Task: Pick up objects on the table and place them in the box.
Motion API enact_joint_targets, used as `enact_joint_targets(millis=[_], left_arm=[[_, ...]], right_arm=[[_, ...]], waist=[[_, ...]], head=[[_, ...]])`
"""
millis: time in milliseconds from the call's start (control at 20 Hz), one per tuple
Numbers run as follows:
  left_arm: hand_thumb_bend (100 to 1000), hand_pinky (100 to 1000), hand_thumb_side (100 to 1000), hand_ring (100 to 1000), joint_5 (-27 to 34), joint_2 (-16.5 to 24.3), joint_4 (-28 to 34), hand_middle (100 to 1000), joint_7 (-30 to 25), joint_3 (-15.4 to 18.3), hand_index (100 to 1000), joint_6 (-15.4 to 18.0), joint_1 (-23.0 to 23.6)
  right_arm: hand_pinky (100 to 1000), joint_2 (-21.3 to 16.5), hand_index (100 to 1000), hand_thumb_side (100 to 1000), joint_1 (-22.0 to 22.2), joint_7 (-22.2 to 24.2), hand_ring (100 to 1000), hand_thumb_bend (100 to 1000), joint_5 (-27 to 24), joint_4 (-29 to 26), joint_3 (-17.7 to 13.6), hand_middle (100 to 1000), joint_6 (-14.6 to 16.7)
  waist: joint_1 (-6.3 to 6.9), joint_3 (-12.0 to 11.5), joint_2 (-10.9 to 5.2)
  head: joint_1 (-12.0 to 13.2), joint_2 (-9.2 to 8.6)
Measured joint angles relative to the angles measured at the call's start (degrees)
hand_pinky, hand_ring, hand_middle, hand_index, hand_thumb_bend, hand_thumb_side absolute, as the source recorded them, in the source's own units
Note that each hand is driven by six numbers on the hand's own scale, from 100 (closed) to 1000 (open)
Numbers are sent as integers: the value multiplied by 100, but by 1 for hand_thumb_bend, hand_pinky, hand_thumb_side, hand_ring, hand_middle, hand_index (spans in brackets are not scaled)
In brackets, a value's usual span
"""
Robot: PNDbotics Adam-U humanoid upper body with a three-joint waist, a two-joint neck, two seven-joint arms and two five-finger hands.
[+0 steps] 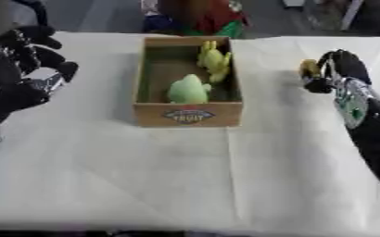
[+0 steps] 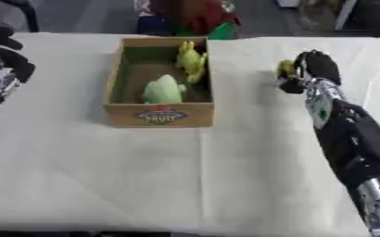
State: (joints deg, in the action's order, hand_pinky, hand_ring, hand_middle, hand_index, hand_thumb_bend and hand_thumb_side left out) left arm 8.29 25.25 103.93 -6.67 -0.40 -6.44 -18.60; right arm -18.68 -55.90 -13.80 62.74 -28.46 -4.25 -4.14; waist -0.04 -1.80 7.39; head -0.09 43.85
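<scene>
A small yellow object (image 1: 309, 68) sits in the curled fingers of the right hand (image 1: 332, 71), at the right of the worktop (image 1: 185, 176) and well apart from the box (image 1: 189, 113). Only a rounded yellow patch shows past the black fingers, so its long axis and the way it points cannot be told. The hand is closed round it, wrist toward the near right edge, the forearm running down and out of the lower right corner.

The box is a wooden crate with a dark green lining and a label on its near wall (the word on it reads like "FRUIT"). Its long axis runs away from the robot, toward the far edge of the worktop. Two things lie inside. A pale green rounded object (image 1: 188, 89) rests in the middle of the near half. A yellow-green toy (image 1: 214, 60) lies in the far half along the right wall, its long axis following the box, its narrower end pointing to the far wall. The left part of the box floor is bare.

The left hand (image 1: 19, 69) shows at the left edge, raised above the worktop, fingers spread and holding nothing.
</scene>
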Motion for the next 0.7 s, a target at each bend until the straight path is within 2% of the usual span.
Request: enact_joint_targets(millis=[300,700], left_arm=[[457,669,100,621,13,0,0,623,0,12,780,0,0],[457,668,100,621,20,0,6,622,0,18,779,0,0]], right_arm=[[547,44,385,175,-15,-308,503,100,-102,-390,61,297,248],[561,402,396,151,-280,28,522,100,-514,-1319,457,305,820]], waist=[[-4,3,0],[-14,-31,-1]], head=[[0,0],[-4,0]])
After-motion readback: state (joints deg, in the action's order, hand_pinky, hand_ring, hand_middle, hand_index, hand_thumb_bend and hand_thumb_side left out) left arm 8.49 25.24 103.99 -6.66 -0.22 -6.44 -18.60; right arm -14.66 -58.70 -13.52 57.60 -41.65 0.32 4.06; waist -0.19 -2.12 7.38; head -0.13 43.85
